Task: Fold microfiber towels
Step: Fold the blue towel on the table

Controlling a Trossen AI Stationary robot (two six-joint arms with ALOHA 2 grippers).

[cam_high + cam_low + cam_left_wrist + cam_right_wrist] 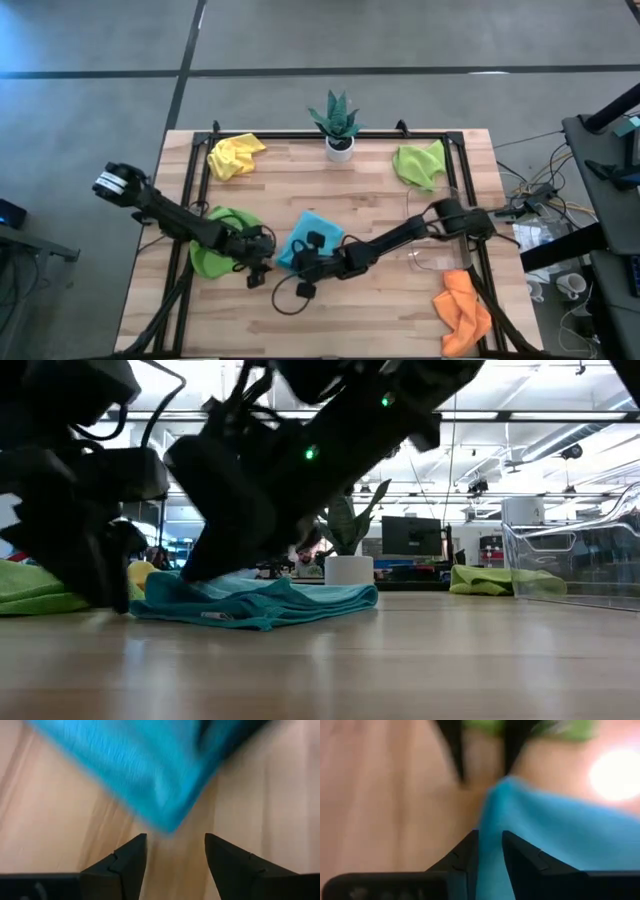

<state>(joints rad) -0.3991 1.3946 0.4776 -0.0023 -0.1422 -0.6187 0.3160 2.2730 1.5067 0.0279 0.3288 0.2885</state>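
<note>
Blue towel (312, 232) one, green two, yellow one, orange one.

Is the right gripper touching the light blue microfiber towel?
Touching. The right wrist view shows the right gripper closing on a fold of the light blue microfiber towel.

Even, bright light falls from overhead; ceiling strip lights (560, 415) glow far back. Both wrist pictures smear with motion blur, and a white glare spot (615, 774) burns on the table (395, 810). Low down, the near arms are dark and unfocused.
</note>
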